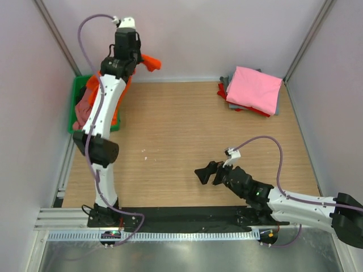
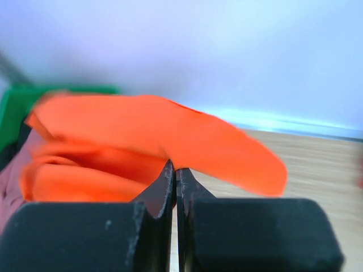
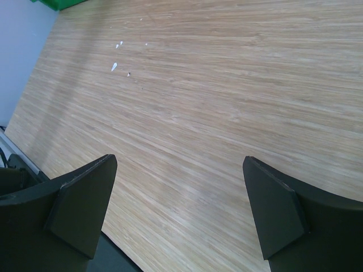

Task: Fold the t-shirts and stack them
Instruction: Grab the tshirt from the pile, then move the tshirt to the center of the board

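Note:
My left gripper (image 2: 174, 167) is shut on a bright orange t-shirt (image 2: 170, 136) and holds it high above the green bin; in the top view the gripper (image 1: 138, 63) is at the back left with orange cloth (image 1: 151, 62) sticking out to its right. More orange cloth and a dusty-pink shirt (image 1: 84, 105) hang into the bin. A folded stack with a pink t-shirt (image 1: 254, 88) on top, over grey and red ones, lies at the back right. My right gripper (image 1: 205, 173) is open and empty low over the bare wood, also in its wrist view (image 3: 178, 209).
A green plastic bin (image 1: 76, 90) stands at the back left against the wall. White walls close the back and sides. A black strip runs along the table's near edge (image 1: 187, 214). A few small white specks (image 3: 115, 65) lie on the wood.

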### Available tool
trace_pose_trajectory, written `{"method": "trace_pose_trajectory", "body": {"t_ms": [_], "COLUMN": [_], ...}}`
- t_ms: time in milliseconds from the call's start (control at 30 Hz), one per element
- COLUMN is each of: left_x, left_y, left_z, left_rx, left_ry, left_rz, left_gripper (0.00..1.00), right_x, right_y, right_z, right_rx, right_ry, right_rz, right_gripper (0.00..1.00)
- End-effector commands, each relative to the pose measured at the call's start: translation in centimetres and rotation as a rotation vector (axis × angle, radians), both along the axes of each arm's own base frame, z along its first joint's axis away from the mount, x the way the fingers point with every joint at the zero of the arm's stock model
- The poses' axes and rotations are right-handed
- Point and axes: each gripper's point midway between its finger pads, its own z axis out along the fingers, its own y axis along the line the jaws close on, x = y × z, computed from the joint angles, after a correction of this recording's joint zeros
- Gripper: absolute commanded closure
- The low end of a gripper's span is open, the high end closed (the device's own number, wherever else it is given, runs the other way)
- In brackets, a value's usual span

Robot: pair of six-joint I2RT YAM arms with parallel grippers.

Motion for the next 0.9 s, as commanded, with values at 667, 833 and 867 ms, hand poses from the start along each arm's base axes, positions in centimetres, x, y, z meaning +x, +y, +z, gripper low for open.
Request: {"method": "trace_pose_trajectory", "body": {"t_ms": [667, 833, 867], "left_x": [-32.7, -34.9, -35.4], "left_y": [-6.0, -4.9, -4.5], "left_z": [-11.8, -12.0, -12.6], "left_rx": [-0.179, -0.210, -0.203], "left_ry": [0.480, 0.428, 0.442], "left_rz": [-0.330, -0.335, -0.326], "left_gripper": [0.00, 0.00, 0.00], "right_x": [-1.2, -0.9, -0.8], "right_y": [-10.6, -6.5, -5.6], "right_z": [13.5, 9.9, 9.0], "right_rx": [0.023, -0.069, -0.084], "right_ry": [-0.037, 0.069, 0.089], "right_rz": [-0.278, -0.186, -0.167], "right_gripper": [0.00, 0.00, 0.00]}}
